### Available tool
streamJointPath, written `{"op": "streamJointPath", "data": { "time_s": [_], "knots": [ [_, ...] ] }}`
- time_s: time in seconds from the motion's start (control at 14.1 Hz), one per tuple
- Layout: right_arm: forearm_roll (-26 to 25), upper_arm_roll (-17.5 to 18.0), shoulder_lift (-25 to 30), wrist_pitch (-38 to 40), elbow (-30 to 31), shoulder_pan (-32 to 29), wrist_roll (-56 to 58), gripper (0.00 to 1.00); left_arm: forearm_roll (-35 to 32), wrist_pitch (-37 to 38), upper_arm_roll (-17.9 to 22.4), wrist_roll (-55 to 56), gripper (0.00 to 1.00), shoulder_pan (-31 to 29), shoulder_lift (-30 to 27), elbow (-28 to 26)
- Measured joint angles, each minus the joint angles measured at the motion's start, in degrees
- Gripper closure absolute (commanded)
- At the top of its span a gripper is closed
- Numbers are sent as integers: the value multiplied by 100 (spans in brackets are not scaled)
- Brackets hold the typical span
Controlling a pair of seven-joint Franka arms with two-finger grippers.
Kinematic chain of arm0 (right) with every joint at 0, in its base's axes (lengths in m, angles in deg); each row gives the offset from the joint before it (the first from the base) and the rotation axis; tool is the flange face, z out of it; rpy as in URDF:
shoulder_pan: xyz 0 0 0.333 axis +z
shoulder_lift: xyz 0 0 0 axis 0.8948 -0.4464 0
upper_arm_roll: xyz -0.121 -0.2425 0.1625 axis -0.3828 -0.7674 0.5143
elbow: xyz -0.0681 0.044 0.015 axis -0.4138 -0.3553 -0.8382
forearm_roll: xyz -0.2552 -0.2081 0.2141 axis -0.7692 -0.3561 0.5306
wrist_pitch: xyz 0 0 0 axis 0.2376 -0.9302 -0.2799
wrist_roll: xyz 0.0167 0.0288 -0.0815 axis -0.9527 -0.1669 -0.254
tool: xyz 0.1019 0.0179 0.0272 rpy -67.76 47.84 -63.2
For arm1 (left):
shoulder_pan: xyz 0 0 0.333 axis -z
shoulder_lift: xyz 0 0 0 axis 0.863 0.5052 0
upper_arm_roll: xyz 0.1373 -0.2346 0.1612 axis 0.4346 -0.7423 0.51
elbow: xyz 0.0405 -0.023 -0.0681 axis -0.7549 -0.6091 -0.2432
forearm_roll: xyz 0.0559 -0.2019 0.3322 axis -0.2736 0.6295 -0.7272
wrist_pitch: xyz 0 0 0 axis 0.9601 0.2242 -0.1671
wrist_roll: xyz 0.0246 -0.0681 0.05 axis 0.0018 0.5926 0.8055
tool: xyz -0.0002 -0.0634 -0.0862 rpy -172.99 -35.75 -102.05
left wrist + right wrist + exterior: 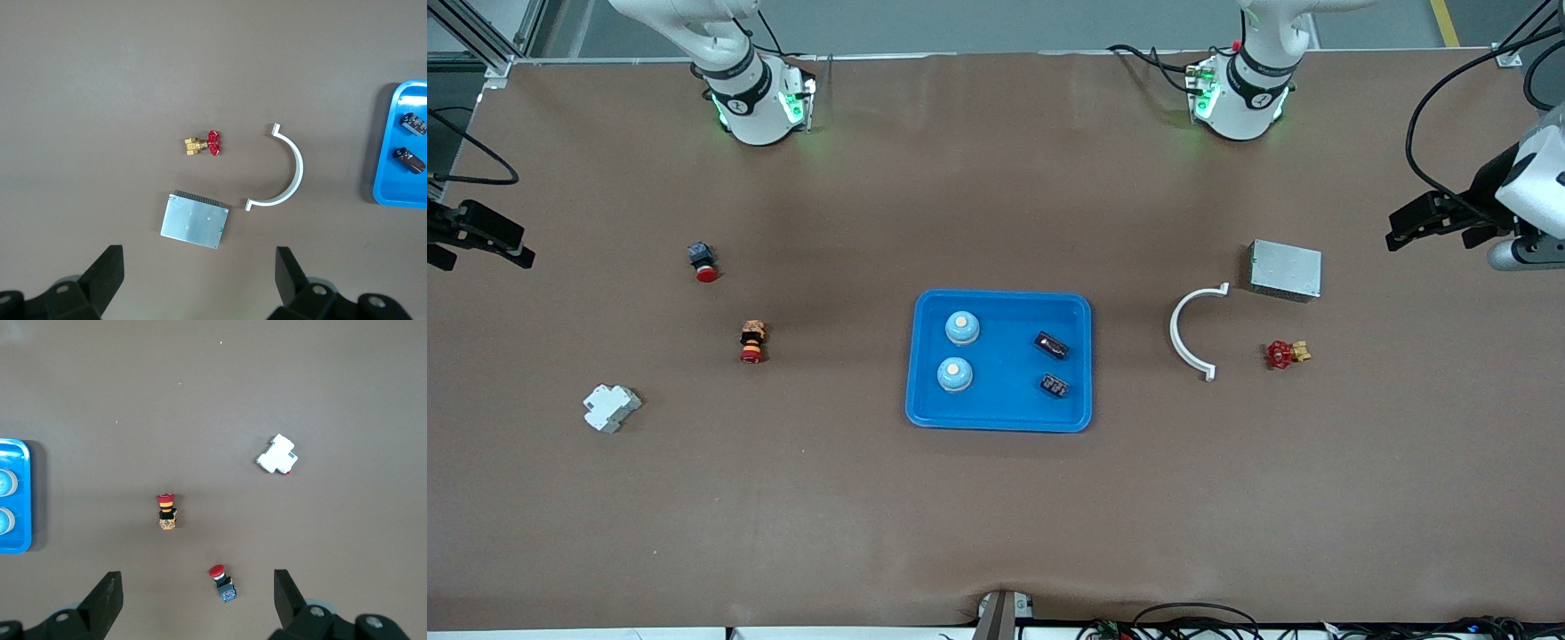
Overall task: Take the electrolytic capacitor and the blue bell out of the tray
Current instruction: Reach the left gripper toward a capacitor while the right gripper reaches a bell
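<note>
Blue tray at frame centre holds two bells and two capacitors, while the left gripper at the frame's right edge and the right gripper at its left edge both hang wide open and empty.

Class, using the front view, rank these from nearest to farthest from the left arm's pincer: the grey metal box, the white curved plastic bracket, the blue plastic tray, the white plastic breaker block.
1. Grey metal box, at the left arm's end, closest to the left pincer.
2. White curved plastic bracket, beside the box, toward the tray.
3. Blue plastic tray, mid-table.
4. White plastic breaker block, at the right arm's end.
</note>
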Motion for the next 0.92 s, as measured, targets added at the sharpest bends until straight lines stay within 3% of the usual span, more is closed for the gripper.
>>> {"op": "streamJointPath", "data": {
  "time_s": [0.57,0.92],
  "knots": [
    [0,0,0,-118,80,0,0,0,0,0,-6,159,0,44,35,0],
    [0,10,18,-120,94,3,0,0,1,136,-67,933,0,576,83,1]
  ]
}}
